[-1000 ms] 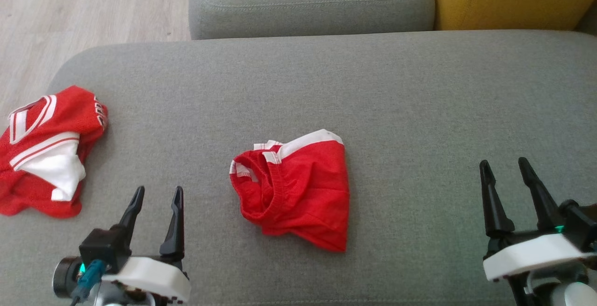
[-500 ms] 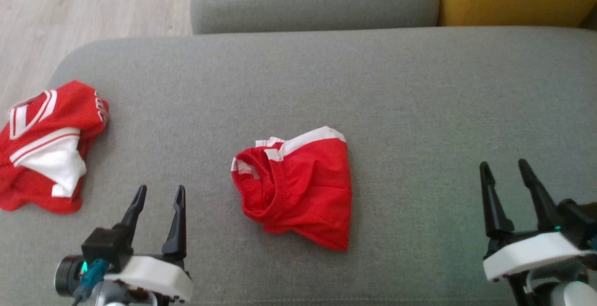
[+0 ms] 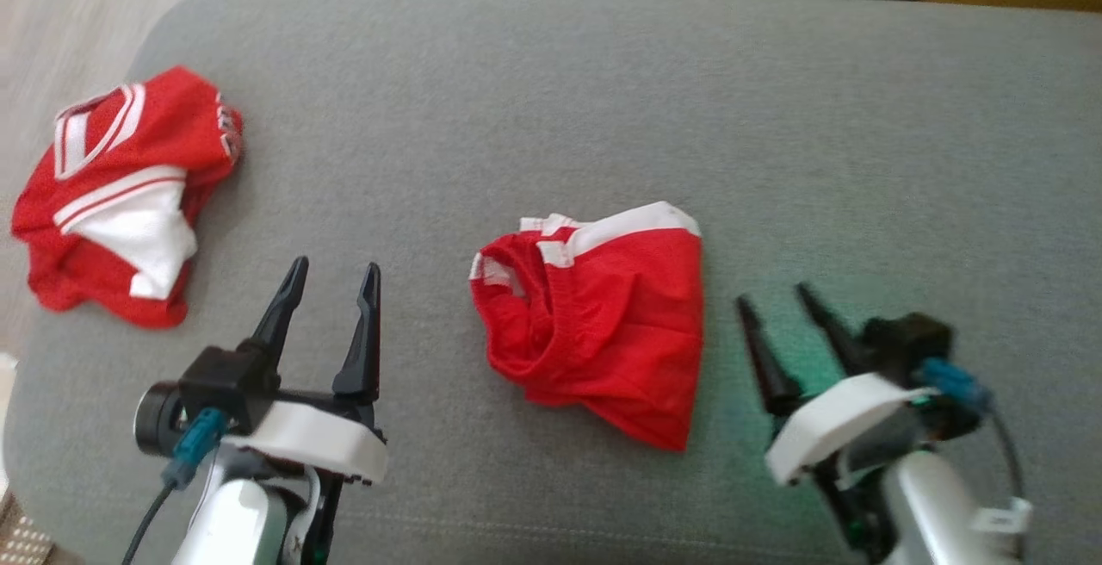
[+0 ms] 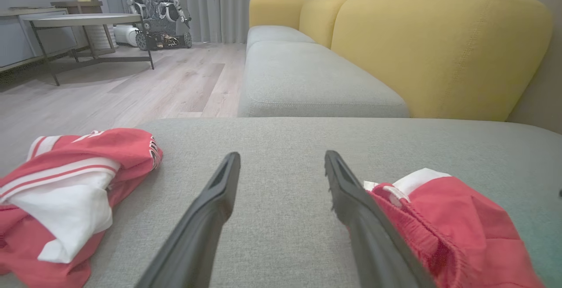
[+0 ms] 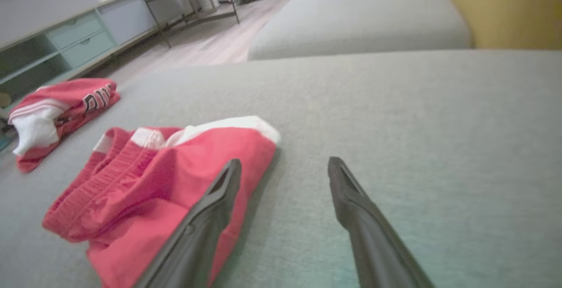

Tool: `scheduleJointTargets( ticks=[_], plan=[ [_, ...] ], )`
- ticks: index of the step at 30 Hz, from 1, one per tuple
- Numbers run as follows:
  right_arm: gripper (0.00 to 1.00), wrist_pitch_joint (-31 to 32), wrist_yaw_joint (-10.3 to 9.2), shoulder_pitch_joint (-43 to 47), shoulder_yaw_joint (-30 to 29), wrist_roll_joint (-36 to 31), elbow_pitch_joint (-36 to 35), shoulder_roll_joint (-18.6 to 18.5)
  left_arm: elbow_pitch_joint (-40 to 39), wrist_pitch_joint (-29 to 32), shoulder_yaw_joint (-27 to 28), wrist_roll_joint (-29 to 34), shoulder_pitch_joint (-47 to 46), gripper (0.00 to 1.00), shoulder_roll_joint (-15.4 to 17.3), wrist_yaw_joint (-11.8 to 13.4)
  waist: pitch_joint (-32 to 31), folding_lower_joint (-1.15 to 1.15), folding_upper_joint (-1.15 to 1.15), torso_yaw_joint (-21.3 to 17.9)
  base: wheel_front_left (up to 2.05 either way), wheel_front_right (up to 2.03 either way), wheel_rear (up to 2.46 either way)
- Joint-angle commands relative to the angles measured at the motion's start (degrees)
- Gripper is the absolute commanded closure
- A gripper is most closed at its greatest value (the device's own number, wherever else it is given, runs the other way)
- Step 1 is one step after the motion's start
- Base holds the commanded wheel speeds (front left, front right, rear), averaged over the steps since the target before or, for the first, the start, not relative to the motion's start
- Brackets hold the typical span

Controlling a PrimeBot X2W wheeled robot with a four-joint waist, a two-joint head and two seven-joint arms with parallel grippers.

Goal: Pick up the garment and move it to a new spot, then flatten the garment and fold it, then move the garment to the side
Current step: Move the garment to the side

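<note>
Head view, looking down on a grey sofa seat [image 3: 551, 100]. A pair of red shorts [image 3: 603, 324] with a white side stripe lies crumpled near the middle of the seat, between the two grippers. The left gripper [image 3: 336, 265] is at the lower left, well apart from the shorts. The right gripper [image 3: 772, 294] is at the lower right, leaning left, its tips near the shorts' right edge. Both pairs of fingers are spread apart and hold nothing. A red and white jersey [image 3: 120, 195] lies bunched at the seat's far left.

The left wrist view adds the room beyond: a yellow backrest [image 4: 439, 51], a wooden floor [image 4: 131, 90], a metal-legged table [image 4: 83, 20] and another robot [image 4: 162, 11] by grey curtains. Here the shorts sit just beside the right-hand finger, partly hidden behind it. The right wrist view, somewhat blurred, shows a sideboard with pale green drawers [image 5: 79, 37], and the shorts' ribbed elastic opening facing left.

Compared with half a second ago, the head camera has shifted, so everything sits differently in the picture. Beyond that, the right gripper has moved in from well apart to near the shorts. The shorts keep the same shape: loosely folded over, waistband at the left, one hem coming to a point at the lower right
</note>
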Motion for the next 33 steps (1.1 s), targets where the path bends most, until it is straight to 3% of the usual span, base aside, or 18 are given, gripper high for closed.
scheduleJointTargets(
  ticks=[1, 11, 12, 14, 15, 22, 33],
  plan=[
    [0.00, -0.15, -0.04, -2.66, 2.80, 1.02, 0.62, 0.58, -1.25, -0.91, 1.62, -0.02, -3.08, 0.00, 0.27, -0.26, 0.95, -0.01, 0.00, 1.06, 0.00, 0.00, 0.00],
    [0.00, 0.89, -0.04, -9.06, 10.61, 6.74, 15.58, 1.81, 1.07, -2.39, 0.97, -0.06, -5.30, 0.00, -0.60, -0.75, 2.24, -0.01, 0.00, 2.21, 0.00, 0.00, 0.00],
    [0.21, 1.36, -0.04, -9.54, 11.75, 7.29, 16.67, 1.86, 1.24, -2.48, 0.95, -0.07, -5.43, 0.00, -0.64, -0.77, 2.28, -0.01, 0.00, 2.24, 0.00, 0.00, 0.00],
    [0.90, 1.81, -0.04, -10.40, 13.94, 8.50, 18.18, 1.93, 1.50, -2.62, 0.92, -0.10, -5.60, 0.00, -0.74, -0.77, 2.33, -0.01, 0.00, 2.26, 0.00, 0.00, 0.00],
    [1.00, 1.98, -0.04, -10.75, 14.84, 9.27, 18.71, 1.95, 1.60, -2.69, 0.93, -0.12, -5.64, 0.00, -0.77, -0.75, 2.34, -0.01, 0.00, 2.22, 0.00, 0.00, 0.00],
    [1.00, 0.73, -0.04, -13.62, 17.29, 10.94, 18.37, 0.77, 1.73, -3.04, 1.39, -0.29, -5.53, 0.00, -0.76, -0.42, 2.46, -0.01, 0.00, 0.80, 0.00, 0.00, 0.00],
    [1.00, 1.87, -0.04, -16.25, 16.90, 8.32, 12.20, -8.47, 0.97, -3.27, 1.56, -0.14, -5.72, 0.00, -0.41, -0.47, 3.09, -0.01, 0.00, -3.98, 0.00, 0.00, 0.00]
  ],
)
